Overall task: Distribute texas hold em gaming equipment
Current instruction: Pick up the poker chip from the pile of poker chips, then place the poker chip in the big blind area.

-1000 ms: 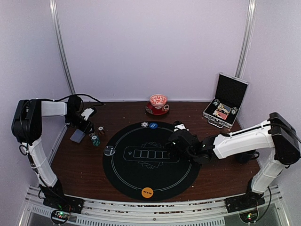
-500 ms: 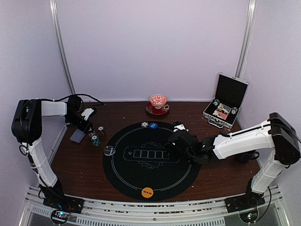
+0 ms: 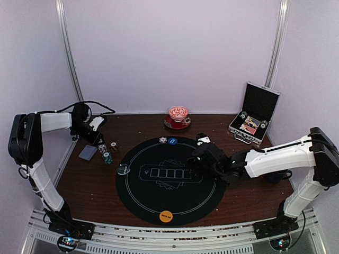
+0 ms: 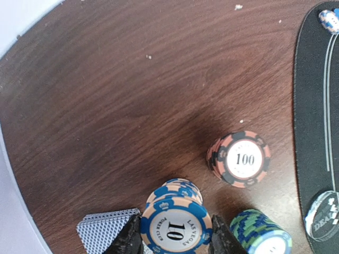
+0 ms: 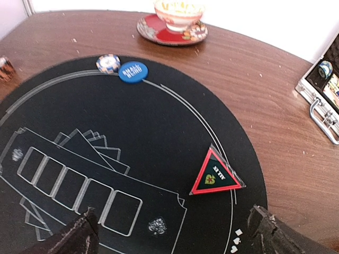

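My left gripper is shut on a blue-and-white "10" poker chip, held just above a short stack of the same chips. A red "100" chip stack and a teal stack stand to the right, and the grey-blue-backed cards lie to the left. In the top view this gripper is at the table's left, off the round black mat. My right gripper hangs open over the mat with nothing between its fingers, short of a red-edged triangular marker.
On the mat are a blue disc with a chip beside it, a clear disc at the left and an orange disc at the front. A cup on a red saucer stands at the back. The open case is back right.
The left gripper has shut on the "10" chip and risen slightly with it. The right arm has barely moved, still open.
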You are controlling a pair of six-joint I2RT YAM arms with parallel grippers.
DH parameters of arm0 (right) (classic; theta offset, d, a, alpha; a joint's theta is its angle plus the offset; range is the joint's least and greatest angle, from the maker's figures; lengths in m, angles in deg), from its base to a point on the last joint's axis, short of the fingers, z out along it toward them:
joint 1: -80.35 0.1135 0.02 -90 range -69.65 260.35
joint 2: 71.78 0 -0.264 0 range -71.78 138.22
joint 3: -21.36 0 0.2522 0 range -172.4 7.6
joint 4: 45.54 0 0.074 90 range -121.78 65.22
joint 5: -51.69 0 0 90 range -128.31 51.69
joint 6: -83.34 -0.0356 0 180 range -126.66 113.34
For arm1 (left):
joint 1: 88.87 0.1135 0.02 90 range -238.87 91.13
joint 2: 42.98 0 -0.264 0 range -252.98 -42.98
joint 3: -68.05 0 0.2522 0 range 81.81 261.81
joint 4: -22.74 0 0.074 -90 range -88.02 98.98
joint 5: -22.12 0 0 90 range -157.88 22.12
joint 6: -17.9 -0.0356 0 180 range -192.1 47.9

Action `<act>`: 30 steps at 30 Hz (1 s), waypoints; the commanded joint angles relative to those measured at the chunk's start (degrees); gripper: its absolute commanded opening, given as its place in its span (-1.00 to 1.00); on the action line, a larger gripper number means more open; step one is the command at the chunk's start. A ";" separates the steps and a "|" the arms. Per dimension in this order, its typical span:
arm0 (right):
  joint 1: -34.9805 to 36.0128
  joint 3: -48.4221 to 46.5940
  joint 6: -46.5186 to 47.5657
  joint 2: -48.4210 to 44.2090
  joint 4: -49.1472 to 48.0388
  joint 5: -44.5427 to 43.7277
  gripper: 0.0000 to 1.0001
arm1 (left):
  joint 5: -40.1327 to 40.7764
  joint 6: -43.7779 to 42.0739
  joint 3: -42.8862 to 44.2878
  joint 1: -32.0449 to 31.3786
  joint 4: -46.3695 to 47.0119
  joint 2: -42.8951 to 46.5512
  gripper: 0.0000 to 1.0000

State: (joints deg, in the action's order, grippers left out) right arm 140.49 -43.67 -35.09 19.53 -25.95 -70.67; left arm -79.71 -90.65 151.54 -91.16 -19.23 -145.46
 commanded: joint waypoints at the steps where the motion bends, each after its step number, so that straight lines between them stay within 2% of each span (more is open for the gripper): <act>1: 0.37 0.47 -1.25 -6.39 0.09 2.09 1.00 | -2.81 -0.92 1.29 0.24 -1.52 3.28 -0.51; 9: 0.27 -1.62 -4.85 -11.06 5.14 -0.01 1.00 | -3.76 -3.81 1.03 -2.84 -5.39 7.94 -0.52; 17: -3.59 4.14 -4.43 -16.32 3.89 -7.48 1.00 | 1.16 -3.60 -0.21 -16.07 -7.51 12.54 -0.52; 21: -8.29 9.95 -0.21 -21.06 -0.96 -10.40 1.00 | 2.30 -2.54 0.25 -22.62 -8.18 12.27 -0.51; 26: -12.40 20.44 15.45 -28.28 -20.10 -16.07 1.00 | 2.87 -1.65 1.77 -29.45 -8.27 9.78 -0.51; 30: -21.37 24.16 18.18 -31.67 -25.42 -17.17 1.00 | 3.27 -1.24 3.04 -34.61 -8.18 7.83 -0.51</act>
State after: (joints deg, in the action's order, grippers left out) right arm 126.37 -22.20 -23.92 -9.13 -39.87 -82.75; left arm -77.44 -92.94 152.07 -121.95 -27.54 -135.69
